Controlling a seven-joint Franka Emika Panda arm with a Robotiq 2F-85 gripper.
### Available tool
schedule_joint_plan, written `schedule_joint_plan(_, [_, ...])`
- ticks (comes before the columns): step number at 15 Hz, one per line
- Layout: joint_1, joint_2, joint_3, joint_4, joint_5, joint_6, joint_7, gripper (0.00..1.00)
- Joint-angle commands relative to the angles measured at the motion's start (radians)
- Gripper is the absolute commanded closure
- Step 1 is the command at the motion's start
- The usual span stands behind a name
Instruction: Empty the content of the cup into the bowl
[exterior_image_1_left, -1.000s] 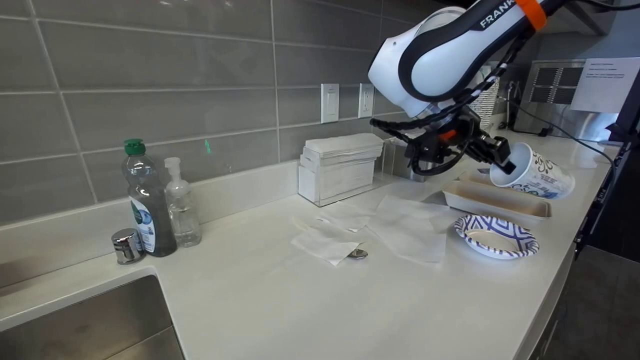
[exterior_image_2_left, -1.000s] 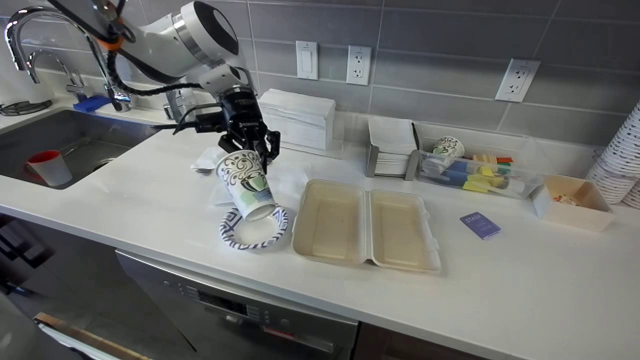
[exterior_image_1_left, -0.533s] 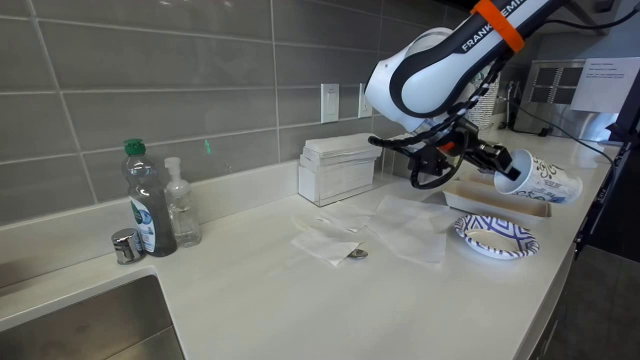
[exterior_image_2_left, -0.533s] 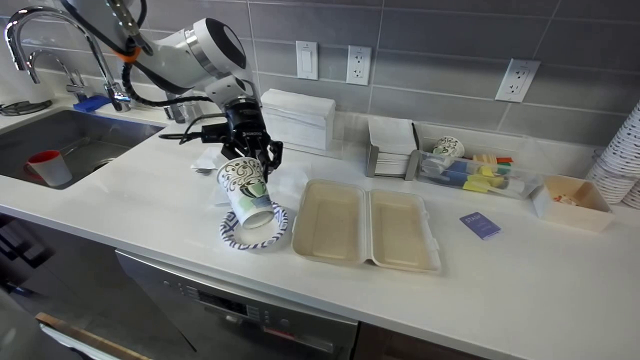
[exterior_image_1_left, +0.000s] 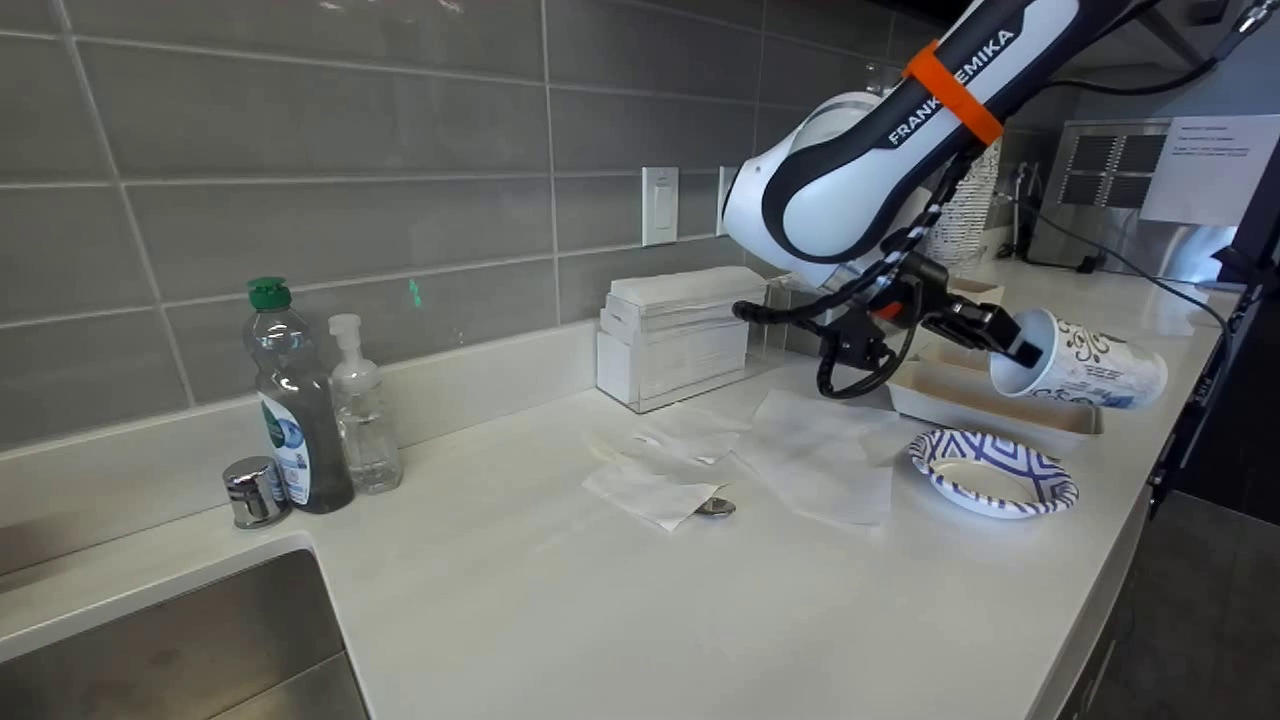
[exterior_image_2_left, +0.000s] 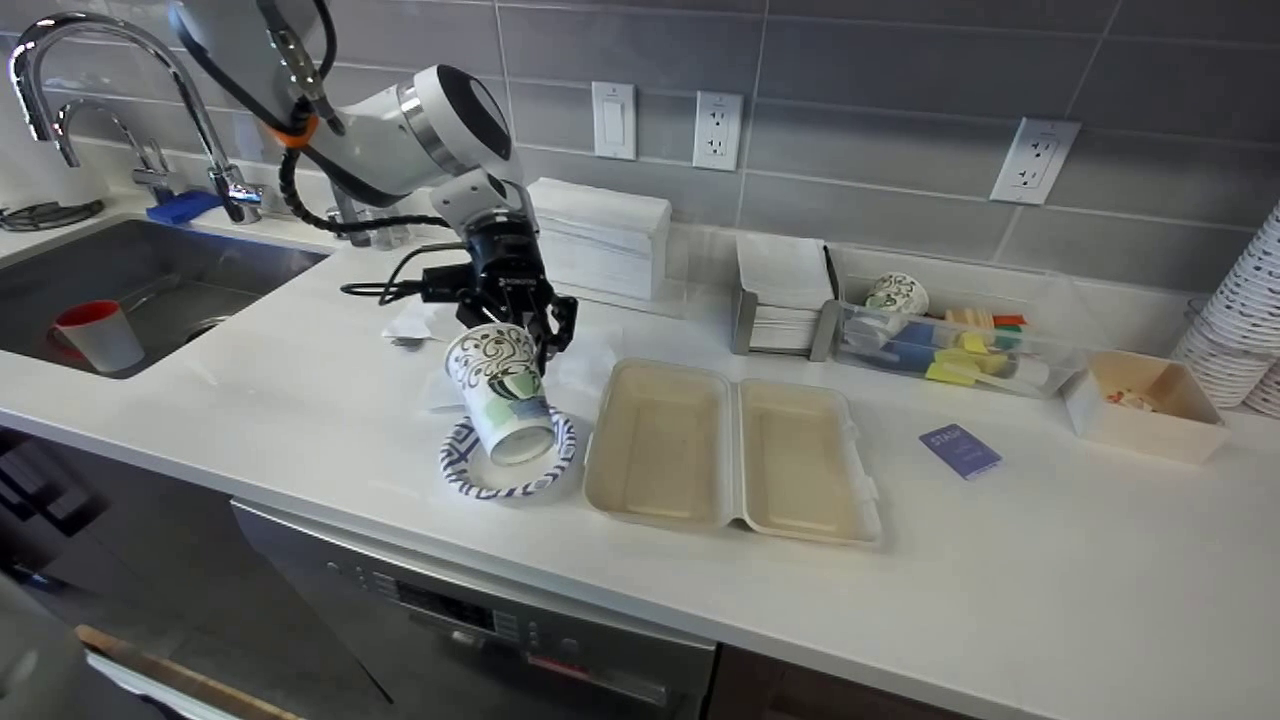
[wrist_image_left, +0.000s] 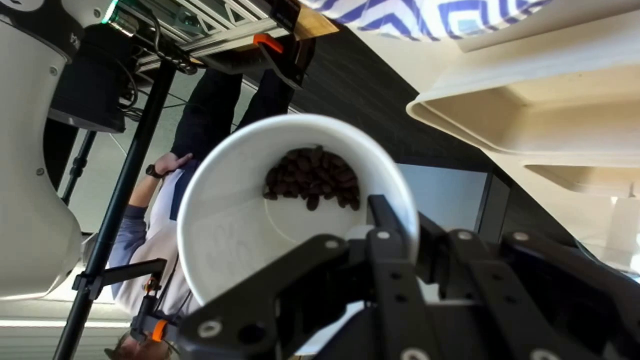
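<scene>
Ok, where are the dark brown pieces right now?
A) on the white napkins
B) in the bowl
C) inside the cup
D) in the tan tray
C: the wrist view looks straight into the cup and shows the dark brown pieces gathered over part of its bottom.

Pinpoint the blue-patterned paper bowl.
In an exterior view, the blue-patterned paper bowl sits left of centre on the counter, just left of the open tan takeout container, partly hidden behind the tilted paper cup.
</scene>
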Motion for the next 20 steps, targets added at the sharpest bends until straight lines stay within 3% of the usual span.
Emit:
schedule_joint_plan(1, [0.026, 0.071, -0.022, 0.069, -0.029, -0.061, 0.022, 0.98])
schedule_joint_plan(4, [0.039, 0.111, -0.025, 0.127, -0.046, -0.104, 0.013, 0.98])
schedule_joint_plan(5, [0.025, 0.065, -0.021, 0.072, -0.021, -0.061, 0.002, 0.93])
schedule_joint_plan(10, [0.033, 0.094, -0.023, 0.109, -0.028, -0.077, 0.002, 0.93])
schedule_joint_plan(11, [0.033, 0.095, -0.023, 0.11, -0.028, -0.077, 0.002, 0.98])
schedule_joint_plan(20, [0.055, 0.254, -0.036, 0.233, -0.019, -0.218, 0.026, 0.98])
